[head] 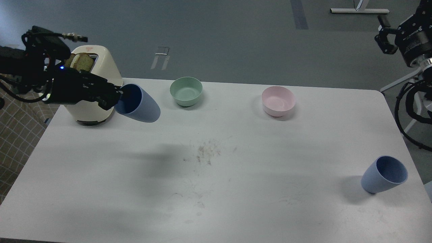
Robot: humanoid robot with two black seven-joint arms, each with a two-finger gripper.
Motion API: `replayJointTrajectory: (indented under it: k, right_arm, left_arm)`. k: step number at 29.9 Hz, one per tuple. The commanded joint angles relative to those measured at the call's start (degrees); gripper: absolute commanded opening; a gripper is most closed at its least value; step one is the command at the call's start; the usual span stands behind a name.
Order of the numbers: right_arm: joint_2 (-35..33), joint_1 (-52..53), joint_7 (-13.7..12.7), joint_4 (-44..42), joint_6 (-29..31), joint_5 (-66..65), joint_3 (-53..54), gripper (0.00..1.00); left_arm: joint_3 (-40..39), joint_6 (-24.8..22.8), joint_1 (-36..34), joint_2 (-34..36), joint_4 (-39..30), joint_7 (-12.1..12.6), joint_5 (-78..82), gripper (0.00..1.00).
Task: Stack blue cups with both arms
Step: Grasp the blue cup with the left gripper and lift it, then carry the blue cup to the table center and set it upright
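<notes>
My left gripper is shut on the rim of a blue cup and holds it lifted above the table, tilted with its mouth toward the arm, in front of the toaster. The second blue cup stands on the table at the front right. My right gripper is raised at the top right, beyond the table's edge and far from that cup; it holds nothing that I can see, and its fingers cannot be told apart.
A cream toaster with toast stands at the back left, partly behind my left arm. A mint-green bowl and a pink bowl sit along the back of the white table. Scuff marks show mid-table.
</notes>
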Motion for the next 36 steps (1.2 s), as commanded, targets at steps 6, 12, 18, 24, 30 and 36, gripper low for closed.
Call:
replayJointTrajectory:
  k: [6, 12, 18, 24, 30, 36]
  right_arm:
    - [0.22, 6.67, -0.01, -0.28, 0.0, -1.4, -4.45, 1.0]
    - [0.48, 10.72, -0.01, -0.2, 0.0, -1.4, -8.85, 1.0]
    - [0.48, 14.14, -0.01, -0.02, 0.0, -1.4, -12.98, 1.0]
    - [0.48, 14.41, -0.01, 0.24, 0.0, -1.4, -13.51, 1.0]
    - [0.22, 14.24, -0.01, 0.24, 0.0, -1.4, -13.77, 1.0]
    - [0.31, 13.88, -0.01, 0.33, 0.0, -1.4, -13.77, 1.0]
  left_arm:
    - [0.37, -0.08, -2.36, -15.82, 2.97, 0.0, 6.03, 0.0]
    - [1.33, -0.08, -2.45, -25.05, 5.44, 0.0, 8.32, 0.0]
    - [5.2, -0.08, -3.24, -32.87, 8.51, 0.0, 10.69, 0.0]
    - [9.33, -0.08, -3.24, -38.41, 13.95, 0.0, 13.86, 0.0]
    - [10.65, -0.08, -3.15, -40.52, 15.36, 0.0, 14.21, 0.0]
    - [14.51, -0.08, -3.94, -41.14, 15.98, 0.0, 15.0, 0.0]
